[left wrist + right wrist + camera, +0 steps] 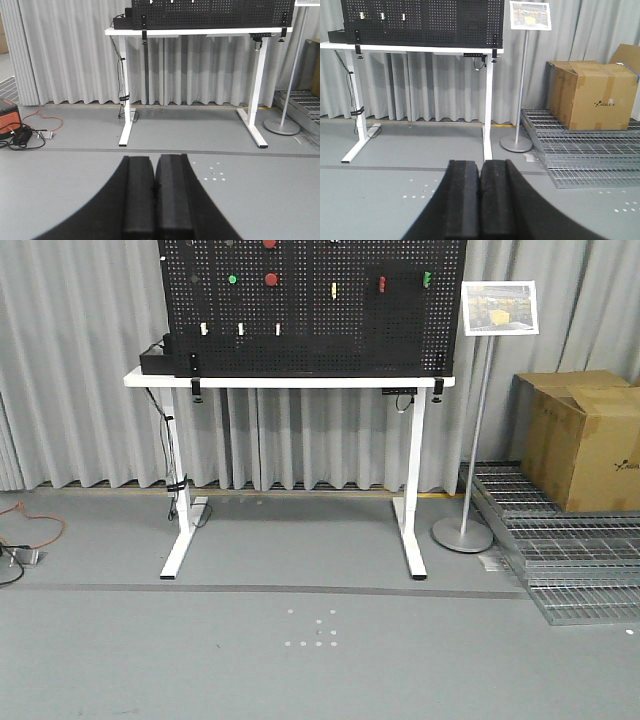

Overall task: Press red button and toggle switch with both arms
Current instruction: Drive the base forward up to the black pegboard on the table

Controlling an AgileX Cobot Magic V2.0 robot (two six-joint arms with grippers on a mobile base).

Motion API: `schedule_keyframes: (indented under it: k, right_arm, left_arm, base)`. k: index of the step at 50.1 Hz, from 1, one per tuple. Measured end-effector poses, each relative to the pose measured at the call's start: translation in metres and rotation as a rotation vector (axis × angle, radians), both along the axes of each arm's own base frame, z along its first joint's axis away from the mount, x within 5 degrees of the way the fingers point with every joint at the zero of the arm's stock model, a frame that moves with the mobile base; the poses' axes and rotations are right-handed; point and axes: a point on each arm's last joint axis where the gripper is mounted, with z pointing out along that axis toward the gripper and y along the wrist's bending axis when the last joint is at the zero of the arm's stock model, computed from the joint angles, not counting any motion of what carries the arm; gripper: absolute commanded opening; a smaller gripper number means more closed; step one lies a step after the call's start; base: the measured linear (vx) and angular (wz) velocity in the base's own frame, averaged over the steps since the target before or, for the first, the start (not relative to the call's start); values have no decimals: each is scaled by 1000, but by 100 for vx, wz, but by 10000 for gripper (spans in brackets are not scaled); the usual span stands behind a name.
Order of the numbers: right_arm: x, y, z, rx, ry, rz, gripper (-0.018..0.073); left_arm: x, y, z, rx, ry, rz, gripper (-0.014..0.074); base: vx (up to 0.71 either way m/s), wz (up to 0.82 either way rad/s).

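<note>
Grey curtains (80, 360) back your white counter (290, 382), which carries a black pegboard (310, 330). On the board's upper right you find the toggle switch (381, 284), a small red piece whose long axis runs up and down. Which way its prongs point is too small to tell. Well apart, toward the left of the front view, sits the red button (271, 279). Your left end effector (156, 200) and right end effector (480, 200) are both clenched on nothing, fingers pressed together, low over the grey floor (60, 175) and far from the counter.
</note>
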Motion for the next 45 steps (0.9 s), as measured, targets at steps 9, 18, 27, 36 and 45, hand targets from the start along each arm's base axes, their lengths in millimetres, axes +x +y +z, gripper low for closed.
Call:
schedule_keyframes:
  k: [9, 18, 27, 36, 45]
  right_arm:
    - [0, 0, 0, 0, 0, 0, 0]
    - [0, 0, 0, 0, 0, 0, 0]
    - [0, 0, 0, 0, 0, 0, 0]
    - [0, 0, 0, 0, 0, 0, 0]
    - [0, 0, 0, 0, 0, 0, 0]
  left_arm:
    - [0, 0, 0, 0, 0, 0, 1]
    - [0, 0, 0, 0, 0, 0, 1]
    - [0, 0, 0, 0, 0, 0, 1]
    - [0, 0, 0, 0, 0, 0, 1]
    - [0, 0, 0, 0, 0, 0, 1]
  base:
    - [0, -1]
    - [0, 1]
    - [1, -1]
    - [6, -3]
    - [16, -2]
